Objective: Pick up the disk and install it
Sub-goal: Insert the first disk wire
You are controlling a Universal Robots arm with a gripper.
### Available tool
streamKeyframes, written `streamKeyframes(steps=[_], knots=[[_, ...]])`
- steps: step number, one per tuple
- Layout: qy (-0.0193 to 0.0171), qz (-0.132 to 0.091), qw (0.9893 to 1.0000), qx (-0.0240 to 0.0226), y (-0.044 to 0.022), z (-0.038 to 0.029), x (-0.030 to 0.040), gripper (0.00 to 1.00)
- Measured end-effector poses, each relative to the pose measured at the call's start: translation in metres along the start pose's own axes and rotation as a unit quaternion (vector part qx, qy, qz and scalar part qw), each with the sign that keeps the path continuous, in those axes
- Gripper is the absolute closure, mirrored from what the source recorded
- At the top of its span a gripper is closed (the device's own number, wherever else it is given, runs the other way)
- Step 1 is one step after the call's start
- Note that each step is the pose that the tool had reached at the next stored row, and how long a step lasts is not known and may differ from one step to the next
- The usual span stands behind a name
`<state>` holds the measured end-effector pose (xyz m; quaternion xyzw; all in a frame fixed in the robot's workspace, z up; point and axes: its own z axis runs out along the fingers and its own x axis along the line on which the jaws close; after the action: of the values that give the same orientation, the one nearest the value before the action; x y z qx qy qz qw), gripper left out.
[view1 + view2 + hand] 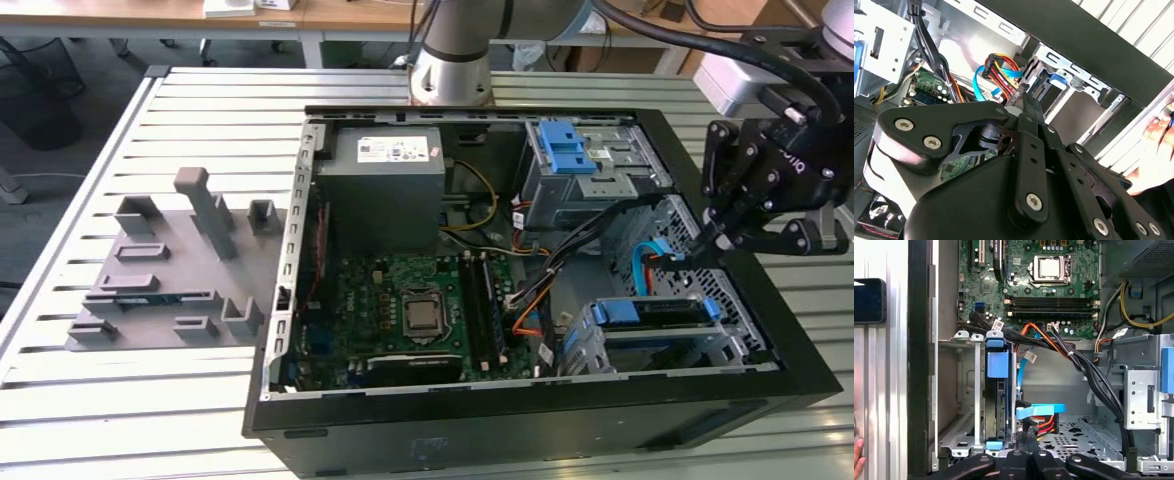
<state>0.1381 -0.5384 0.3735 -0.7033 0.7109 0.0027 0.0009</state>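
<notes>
The open computer case [534, 400] is lying on the slatted table [120, 400], with its green motherboard [407, 305] facing up. The disk [650, 312], in its blue bracket, is sitting on edge in the drive cage [667, 345] at the corner of the case toward the exterior view's right. In the first wrist view the disk [999, 400] is standing in the second slot of that cage [961, 390], blue tabs showing at both ends.

The hand [727, 240] is hovering over the case's side on the exterior view's right, just above the cage and near a light-blue cable [651, 262]. Its fingers [1026, 102] are lying pressed together and gripping nothing, their tips pointing toward a bundle of coloured cable plugs [1001, 67]. In the first wrist view the closed tips [1026, 442] are sitting just beside the blue cable connector [1040, 411] and near the disk's lower end.

A grey fixture block [174, 270] is resting on the table, right beside the case.
</notes>
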Motion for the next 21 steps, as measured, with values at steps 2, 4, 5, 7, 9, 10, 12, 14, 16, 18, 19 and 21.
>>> streamKeyframes(steps=[2, 4, 5, 7, 9, 10, 12, 14, 16, 18, 19, 21], knots=[[0.0002, 0.0, 1.0, 0.0, 0.0, 0.0001, -0.0002, 0.89], [0.0002, 0.0, 1.0, 0.0, 0.0, 0.0001, -0.0003, 0.89], [0.0003, 0.0, 1.0, 0.0, 0.0, 0.0, -0.0004, 0.89], [0.0003, 0.0, 1.0, 0.0, 0.0, 0.0, -0.0005, 0.89], [0.0003, 0.0, 1.0, 0.0, 0.0, 0.0, -0.0005, 0.89], [0.0002, 0.0, 1.0, 0.0, 0.0, 0.0001, -0.0006, 0.89], [0.0003, 0.0, 1.0, 0.0, 0.0, 0.0001, -0.0006, 0.89], [0.0003, 0.0, 1.0, 0.0, 0.0, 0.0001, -0.0008, 0.83], [0.0003, 0.001, 1.0, 0.0, 0.0, 0.0, -0.0015, 0.83], [0.0002, 0.004, 1.0, 0.0, 0.0, 0.0001, -0.0025, 0.81], [0.0003, 0.005, 1.0, 0.0, 0.0, 0.0, -0.0034, 0.81], [0.0002, 0.006, 1.0, 0.0, 0.0005, 0.0003, -0.004, 0.75]])
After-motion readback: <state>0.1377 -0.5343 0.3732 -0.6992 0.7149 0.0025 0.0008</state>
